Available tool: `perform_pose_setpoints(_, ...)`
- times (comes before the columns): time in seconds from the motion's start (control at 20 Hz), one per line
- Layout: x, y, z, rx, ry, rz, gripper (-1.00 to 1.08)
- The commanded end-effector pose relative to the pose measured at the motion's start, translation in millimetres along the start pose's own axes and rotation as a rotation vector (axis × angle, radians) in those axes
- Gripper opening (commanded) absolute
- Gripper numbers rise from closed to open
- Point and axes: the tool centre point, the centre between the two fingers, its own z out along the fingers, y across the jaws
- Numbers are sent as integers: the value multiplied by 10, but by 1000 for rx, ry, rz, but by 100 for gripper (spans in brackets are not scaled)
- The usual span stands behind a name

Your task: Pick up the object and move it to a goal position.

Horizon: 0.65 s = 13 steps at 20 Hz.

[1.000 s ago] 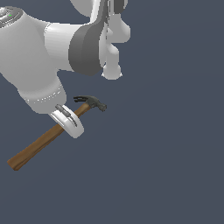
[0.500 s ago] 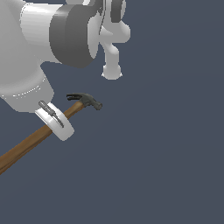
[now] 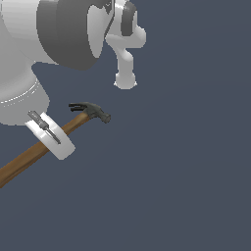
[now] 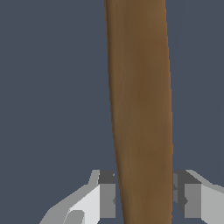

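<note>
The claw hammer (image 3: 73,123) has a long brown wooden handle and a small dark grey head (image 3: 90,111). In the exterior view it slants from the lower left up to its head near the middle left. My white gripper (image 3: 50,135) is shut on the handle, a little below the head. In the wrist view the handle (image 4: 140,109) fills the middle of the picture and passes between my two fingers (image 4: 107,194), whose pads press on both of its sides. The head is out of the wrist view.
The white and grey arm (image 3: 59,34) fills the upper left of the exterior view. The ground is a plain dark blue-grey surface (image 3: 186,171).
The gripper, still holding the hammer, has shifted toward the exterior view's left and looms larger. The handle's end now runs off the left edge.
</note>
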Motion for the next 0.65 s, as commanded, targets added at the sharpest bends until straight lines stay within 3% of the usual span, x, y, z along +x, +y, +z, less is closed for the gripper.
perform_pose_setpoints(0.0, 23, -6, -54, 2, 4, 0, -100)
perform_pose_setpoints(0.6, 59, -8, -90, 2, 4, 0, -100)
